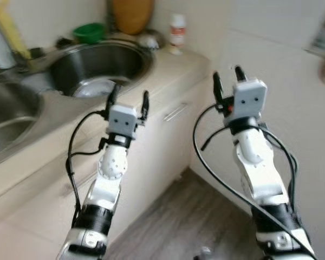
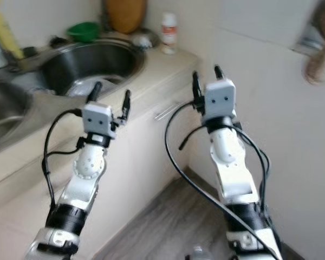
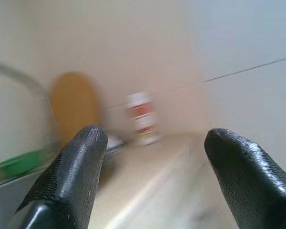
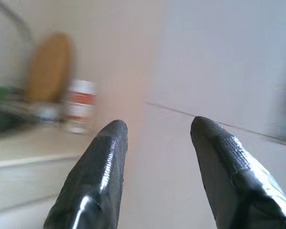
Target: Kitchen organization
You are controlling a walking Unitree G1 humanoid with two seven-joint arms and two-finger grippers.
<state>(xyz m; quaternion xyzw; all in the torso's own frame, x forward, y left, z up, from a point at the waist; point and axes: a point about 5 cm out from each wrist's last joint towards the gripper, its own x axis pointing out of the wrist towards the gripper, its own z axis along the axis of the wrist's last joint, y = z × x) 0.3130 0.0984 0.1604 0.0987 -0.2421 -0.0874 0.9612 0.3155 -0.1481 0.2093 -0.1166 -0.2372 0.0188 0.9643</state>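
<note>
1. Left eye view: both arms are raised in front of the counter (image 1: 168,76), and neither holds anything. The left gripper (image 1: 129,98) hangs over the counter's front edge, just beside the round sink (image 1: 97,67); its fingers are spread apart with nothing between them. The right gripper (image 1: 227,81) is held in the air off the counter's end, in front of the pale wall, its fingers likewise parted and bare.

2. I judge this to be an approach step: nothing has been picked up, and the blur suggests the robot is moving.

3. The likeliest thing to tidy is the small white bottle (image 1: 177,32) with a red label, upright at the back corner of the counter, at about 1 o'clock from the left gripper and 11 o'clock from the right. It stands well apart from both.

4. The next move would call for closing in on the counter and reaching a gripper to the bottle with its fingers kept wide.

5. Behind the sink sit a green bowl (image 1: 89,31) at 11 o'clock and a brown rounded object (image 1: 131,13) at 12 o'clock from the left gripper.

6. Hard to make out: the brown object is cut off at the top, the bottle's label is unreadable, and a blurred shape at the right edge cannot be identified. The sink's contents are unclear.
</note>
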